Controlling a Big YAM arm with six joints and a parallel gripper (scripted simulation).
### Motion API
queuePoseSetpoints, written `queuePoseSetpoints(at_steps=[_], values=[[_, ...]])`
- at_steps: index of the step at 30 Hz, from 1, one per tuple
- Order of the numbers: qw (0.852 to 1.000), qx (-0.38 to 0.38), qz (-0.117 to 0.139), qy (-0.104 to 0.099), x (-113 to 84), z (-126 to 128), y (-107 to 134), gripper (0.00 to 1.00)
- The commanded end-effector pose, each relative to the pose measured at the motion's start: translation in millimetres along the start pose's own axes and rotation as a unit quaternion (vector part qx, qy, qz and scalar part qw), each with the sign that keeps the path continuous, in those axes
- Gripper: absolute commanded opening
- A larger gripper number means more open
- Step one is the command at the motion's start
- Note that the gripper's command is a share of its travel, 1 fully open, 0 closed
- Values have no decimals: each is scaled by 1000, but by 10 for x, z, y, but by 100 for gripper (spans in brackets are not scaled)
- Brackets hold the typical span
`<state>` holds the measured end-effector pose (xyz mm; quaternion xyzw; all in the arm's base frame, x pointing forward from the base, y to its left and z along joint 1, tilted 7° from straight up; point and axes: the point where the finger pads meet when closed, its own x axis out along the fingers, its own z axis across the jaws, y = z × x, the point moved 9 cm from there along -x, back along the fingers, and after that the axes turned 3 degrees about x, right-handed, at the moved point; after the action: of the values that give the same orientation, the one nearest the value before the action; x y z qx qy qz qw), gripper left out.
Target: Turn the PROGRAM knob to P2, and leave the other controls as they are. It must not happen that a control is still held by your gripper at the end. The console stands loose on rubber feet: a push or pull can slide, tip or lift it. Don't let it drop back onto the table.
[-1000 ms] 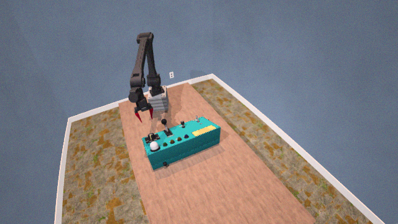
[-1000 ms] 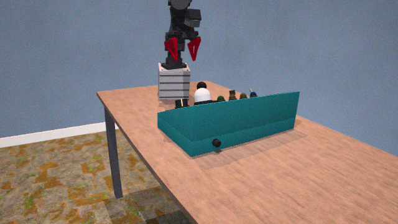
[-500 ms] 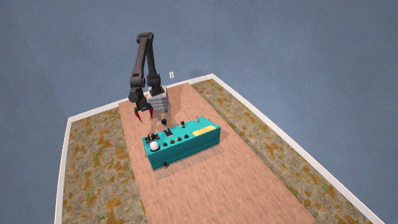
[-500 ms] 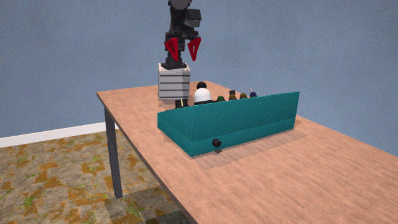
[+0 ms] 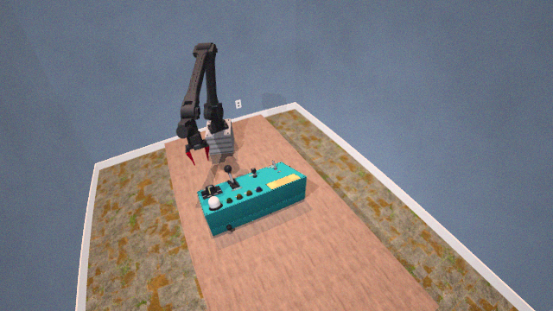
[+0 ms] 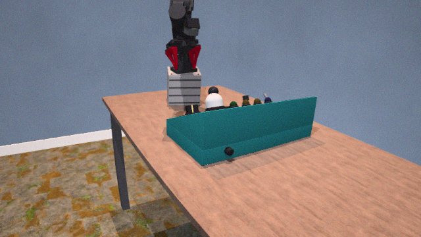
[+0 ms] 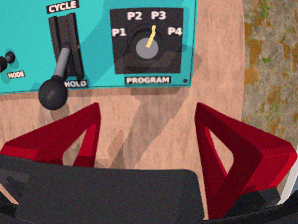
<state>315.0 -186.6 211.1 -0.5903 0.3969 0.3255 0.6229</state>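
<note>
The teal console stands on the wooden table. Its PROGRAM knob is a black knob with a yellow pointer on a black plate at the console's end. In the wrist view the pointer aims up, near P3. My gripper has red fingers, is partly open and holds nothing. It hangs in the air behind the console, above and back from the knob.
Beside the knob stand the CYCLE lever with a black ball, a white dome, a row of small buttons and a yellow panel. The arm's grey base block stands behind. The table edge is near.
</note>
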Motion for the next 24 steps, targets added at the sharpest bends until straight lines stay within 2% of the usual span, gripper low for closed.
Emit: queuePoseSetpoints(at_steps=[1,3,24], values=[[999,-29,-41,12,-162,-35,-322,70],[999,-21,-31,12,-140,-65,-239,70],[999,-20,-31,12,-141,-70,-237,70]])
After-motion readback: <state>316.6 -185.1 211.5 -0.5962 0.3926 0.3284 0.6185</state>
